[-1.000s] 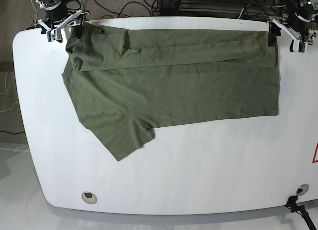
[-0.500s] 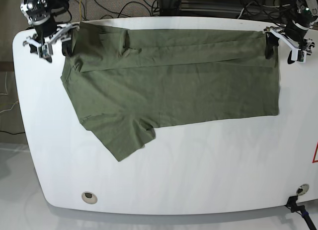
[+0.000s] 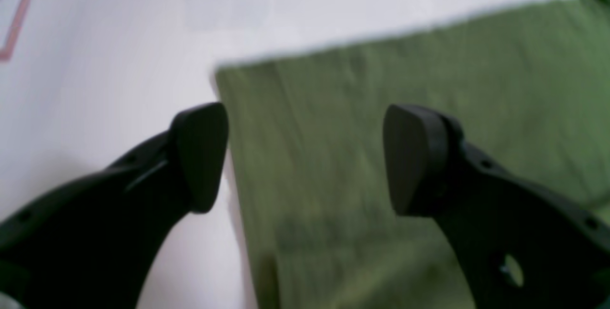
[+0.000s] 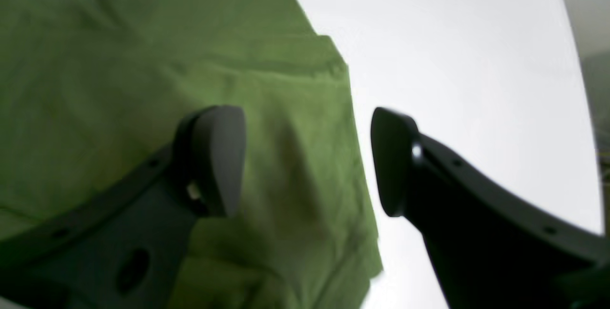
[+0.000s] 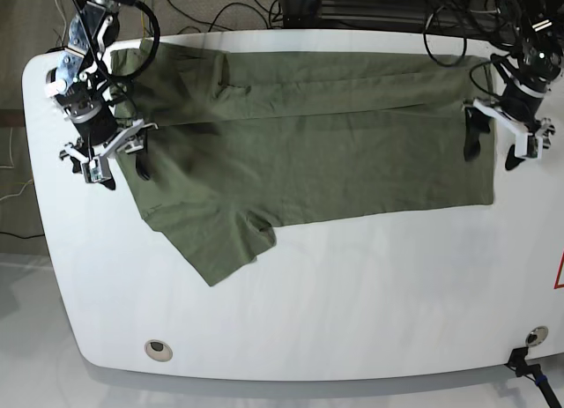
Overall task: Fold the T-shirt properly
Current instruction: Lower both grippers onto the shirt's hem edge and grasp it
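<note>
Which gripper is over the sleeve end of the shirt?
The right gripper, on the base view's left: the spread short sleeve of the T-shirt lies just below it. The left gripper straddles the straight hem end.

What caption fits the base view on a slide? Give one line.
Both grippers, left and right, hover open over opposite ends of the olive T-shirt, its far edge folded over, on the white table.

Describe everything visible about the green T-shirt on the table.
The plain olive-green short-sleeved cotton T-shirt lies flat and sideways on the white table, its far long edge folded over the body. One sleeve sticks out toward the near side. Both open claws straddle its short ends, gripping nothing.
</note>
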Action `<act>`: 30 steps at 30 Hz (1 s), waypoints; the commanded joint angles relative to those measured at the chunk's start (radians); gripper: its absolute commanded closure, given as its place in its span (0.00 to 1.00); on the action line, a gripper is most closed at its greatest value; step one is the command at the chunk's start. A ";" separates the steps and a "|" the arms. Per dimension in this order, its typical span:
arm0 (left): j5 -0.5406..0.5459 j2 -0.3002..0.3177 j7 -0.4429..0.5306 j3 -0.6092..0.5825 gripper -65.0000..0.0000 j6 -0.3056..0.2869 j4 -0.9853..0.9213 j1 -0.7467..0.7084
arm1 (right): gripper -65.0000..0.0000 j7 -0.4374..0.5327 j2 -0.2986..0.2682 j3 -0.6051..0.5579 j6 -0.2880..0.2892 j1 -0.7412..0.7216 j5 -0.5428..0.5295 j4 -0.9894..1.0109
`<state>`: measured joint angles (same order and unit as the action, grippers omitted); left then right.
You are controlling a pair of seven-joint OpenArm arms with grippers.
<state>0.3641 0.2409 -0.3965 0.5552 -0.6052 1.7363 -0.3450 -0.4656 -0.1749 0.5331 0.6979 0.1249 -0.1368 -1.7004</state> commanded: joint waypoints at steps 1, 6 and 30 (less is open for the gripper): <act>0.016 0.013 -0.011 0.007 0.26 0.000 0.018 0.019 | 0.38 0.024 -0.021 0.006 -0.011 -0.043 -0.008 0.055; 0.011 0.015 -0.063 0.012 0.26 0.000 0.003 0.119 | 0.38 0.024 -0.027 0.005 -0.011 -0.143 -0.007 0.198; -0.096 0.125 -0.052 0.007 0.26 0.000 -0.632 0.496 | 0.38 0.098 -0.104 -0.058 -0.013 -0.431 -0.005 0.656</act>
<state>0.2657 0.3450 -0.4786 0.5579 -0.6018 1.1038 0.1303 -0.3943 -0.2607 0.4850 0.6811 -0.2775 -0.1284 -1.0466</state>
